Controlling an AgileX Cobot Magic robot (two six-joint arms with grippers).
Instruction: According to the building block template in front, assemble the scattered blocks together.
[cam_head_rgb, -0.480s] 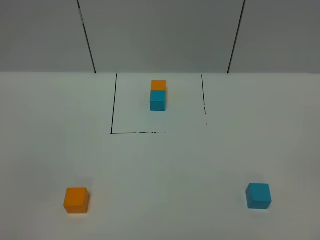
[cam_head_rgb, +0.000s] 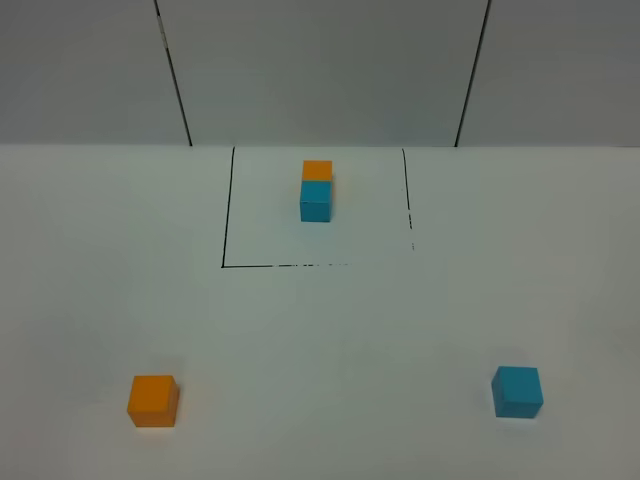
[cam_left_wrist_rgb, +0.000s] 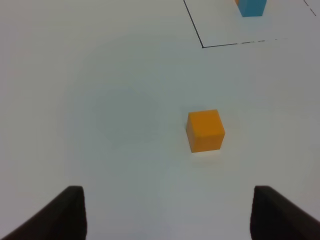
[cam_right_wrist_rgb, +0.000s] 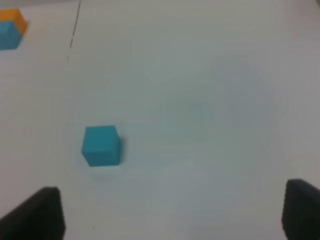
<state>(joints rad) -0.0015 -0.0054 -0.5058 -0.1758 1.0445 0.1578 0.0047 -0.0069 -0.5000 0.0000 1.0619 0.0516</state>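
On the left of the white table, near the front edge in the exterior high view, the loose orange cube sits flat on its own, with nothing touching it. The left gripper does not show in the high view. Its wrist camera shows two dark fingertips set wide apart, with bare table between them. The orange cube lies ahead of those tips, beyond the gap and nearer the finger on its right as pictured. It is clear of both fingers, so this gripper holds and touches nothing.

In the middle, towards the back of the table, stands the building block template. It is an orange block with a cyan-blue block joined directly in front of it, and the two touch. A thin black outline runs round the pair, and its front and right lines are broken in places. The left wrist view catches part of the template at the frame edge, and the right wrist view catches it in a corner.

On the right, near the front edge and well apart from the orange cube, the loose cyan-blue cube rests flat on the table. The right gripper is also out of the high view. In its wrist camera the fingertips are spread wide, further apart than the cube is broad. The cyan-blue cube lies ahead of them, closer to one finger than the other, and is touched by neither. This gripper too is empty.
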